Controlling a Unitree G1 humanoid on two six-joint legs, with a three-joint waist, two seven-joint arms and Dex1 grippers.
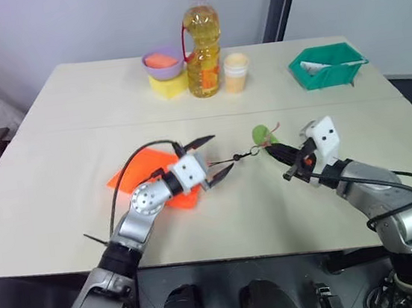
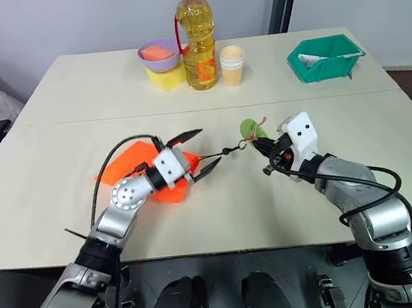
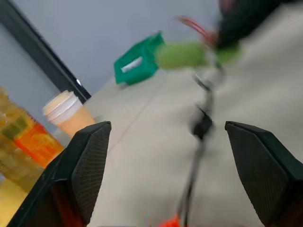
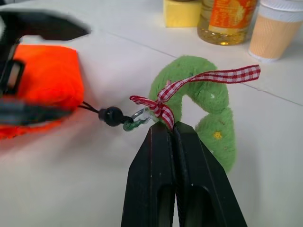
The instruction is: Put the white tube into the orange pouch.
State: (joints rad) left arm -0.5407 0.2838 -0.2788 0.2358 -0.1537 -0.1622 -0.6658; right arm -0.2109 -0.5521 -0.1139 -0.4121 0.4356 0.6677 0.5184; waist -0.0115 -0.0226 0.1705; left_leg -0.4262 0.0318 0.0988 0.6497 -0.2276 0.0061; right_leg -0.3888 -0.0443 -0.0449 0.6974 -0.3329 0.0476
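The orange pouch (image 1: 148, 170) lies flat on the table at front left. Its dark drawstring (image 1: 235, 158) runs right to a green leaf tag (image 1: 261, 134). My left gripper (image 1: 220, 154) hovers over the pouch's right edge, open wide, one finger on each side of the string and nothing between them. In the left wrist view the fingers (image 3: 90, 161) stand far apart around the cord bead (image 3: 202, 126). My right gripper (image 4: 165, 130) is shut, pinching the tag (image 4: 208, 94) at its red-checked ribbon. The white tube is hidden.
At the back of the table stand a yellow oil bottle (image 1: 202, 42), a cream cup (image 1: 236, 73), and a purple bowl (image 1: 162, 63) on a yellow sponge (image 1: 170, 86). A green tray (image 1: 327, 65) sits at the back right.
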